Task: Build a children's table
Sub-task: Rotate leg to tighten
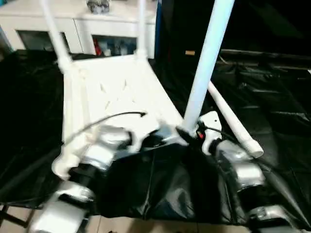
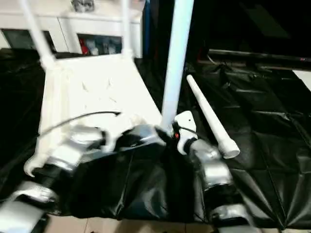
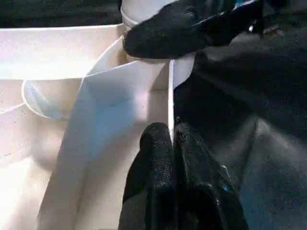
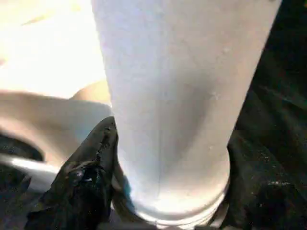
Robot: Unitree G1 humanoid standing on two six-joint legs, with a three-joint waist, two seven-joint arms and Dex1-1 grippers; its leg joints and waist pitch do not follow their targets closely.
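The white tabletop (image 1: 116, 92) lies upside down on a black sheet, ribbed side up. Two white legs (image 1: 56, 34) (image 1: 141, 29) stand in its far corners. A third leg (image 1: 206, 63) stands upright at the near right corner socket. My right gripper (image 1: 187, 133) is closed around this leg's base, and one black finger (image 4: 91, 163) presses against the tube. My left gripper (image 3: 172, 132) is shut on the tabletop's thin near rim, just left of that socket. Another leg (image 1: 233, 121) lies loose on the sheet to the right.
A white cabinet (image 1: 77, 29) with glass doors stands behind the tabletop. The black sheet (image 1: 272, 97) covers the work table all around, with crumpled folds in front of my arms. A black cable (image 1: 112, 119) runs across the tabletop to my left wrist.
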